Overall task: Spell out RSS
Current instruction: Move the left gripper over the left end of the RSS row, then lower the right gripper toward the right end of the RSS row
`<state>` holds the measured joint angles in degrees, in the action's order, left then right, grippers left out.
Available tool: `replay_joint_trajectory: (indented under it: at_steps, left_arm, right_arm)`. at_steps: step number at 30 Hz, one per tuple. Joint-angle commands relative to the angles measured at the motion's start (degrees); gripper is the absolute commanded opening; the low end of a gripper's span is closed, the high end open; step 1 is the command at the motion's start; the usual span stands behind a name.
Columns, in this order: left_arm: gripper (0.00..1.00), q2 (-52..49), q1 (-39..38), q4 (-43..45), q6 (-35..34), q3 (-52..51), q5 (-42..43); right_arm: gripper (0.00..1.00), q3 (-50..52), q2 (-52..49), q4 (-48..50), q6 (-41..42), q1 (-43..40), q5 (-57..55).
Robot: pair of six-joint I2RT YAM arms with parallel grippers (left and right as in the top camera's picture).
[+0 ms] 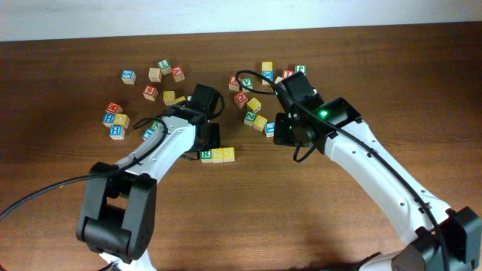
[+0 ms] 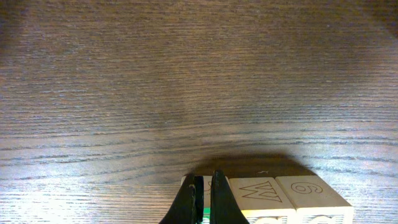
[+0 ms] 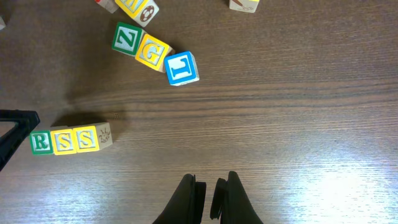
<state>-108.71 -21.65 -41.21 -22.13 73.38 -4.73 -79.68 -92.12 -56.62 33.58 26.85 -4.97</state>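
**A:** How many cubes are in the line?

**B:** Three, touching side to side on the wood-grain tabletop (image 1: 263, 218): the R cube (image 3: 41, 142), green on white, then the first S cube (image 3: 63, 140) and the second S cube (image 3: 85, 139), both yellow. They lie near the middle, between two scattered groups, the left cluster (image 1: 117, 120) and the right cluster (image 1: 254, 104).

**A:** And the arms?

**B:** Two. The left end effector (image 2: 203, 200) has its fingers drawn narrow, a thin slit between them, right at the R cube with nothing clamped. The right end effector (image 3: 210, 198) is just as narrow, empty, over bare wood well apart from the row.

**A:** What do the wrist views add?

**B:** The left one shows the cubes' pale unpainted sides, carved with an outlined M and 9. The right one reads R, S, S plainly, plus three loose cubes: green Z cube (image 3: 127, 38), yellow G cube (image 3: 152, 51), blue cube (image 3: 181, 68).
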Motion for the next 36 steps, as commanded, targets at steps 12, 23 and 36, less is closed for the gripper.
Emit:
replay_joint_trajectory:
  at_steps: [12, 23, 36]
  left_arm:
    - [0.00, -0.4, 0.0, -1.6, -0.6, -0.2, 0.9]
    - [0.00, -0.4, 0.0, -2.2, -0.6, -0.2, 0.9]
    - [0.00, -0.4, 0.1, -2.4, -0.6, -0.2, 0.9]
  right_arm:
    - [0.04, 0.0, -0.2, -0.1, -0.4, -0.2, 0.3]
    - [0.04, 0.0, -0.2, 0.0, -0.4, -0.2, 0.3]
    - [0.04, 0.0, -0.2, 0.0, -0.4, -0.2, 0.3]
